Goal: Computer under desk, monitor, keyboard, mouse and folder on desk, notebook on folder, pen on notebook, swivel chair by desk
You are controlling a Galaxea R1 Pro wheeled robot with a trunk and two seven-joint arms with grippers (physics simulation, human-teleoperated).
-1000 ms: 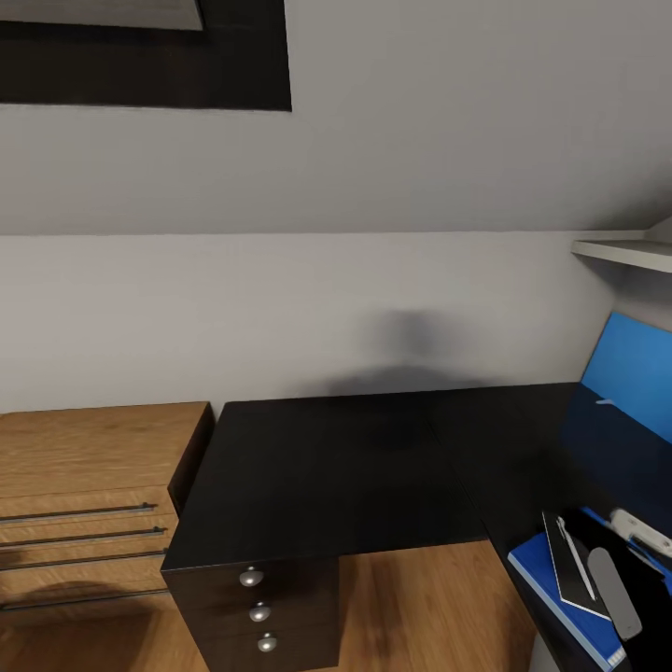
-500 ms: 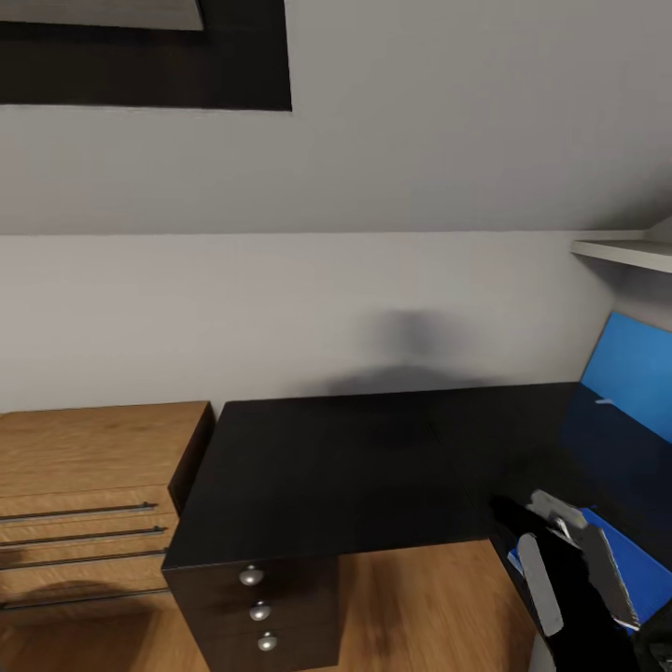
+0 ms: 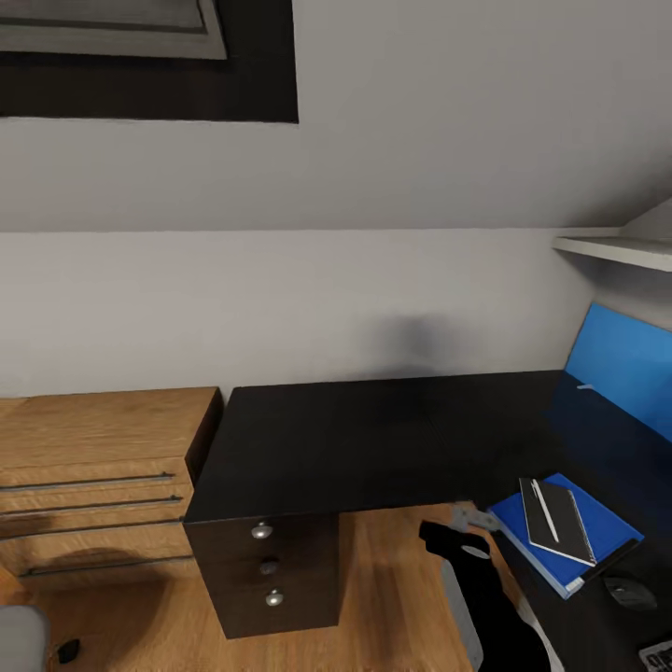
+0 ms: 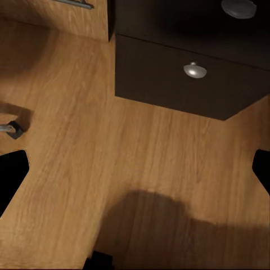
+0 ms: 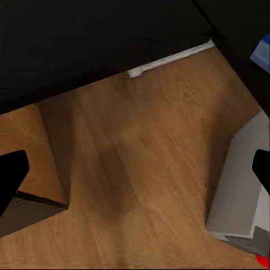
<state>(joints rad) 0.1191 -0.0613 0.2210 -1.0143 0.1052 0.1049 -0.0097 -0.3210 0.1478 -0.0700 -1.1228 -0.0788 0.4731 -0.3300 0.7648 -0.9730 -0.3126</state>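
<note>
My mouse sits near the desk front edge, a grey oval visible against the black top. The keyboard is cut off at the head view's lower right corner. The computer is cropped in my right wrist view. Both wrist views clip my fingertips.
</note>
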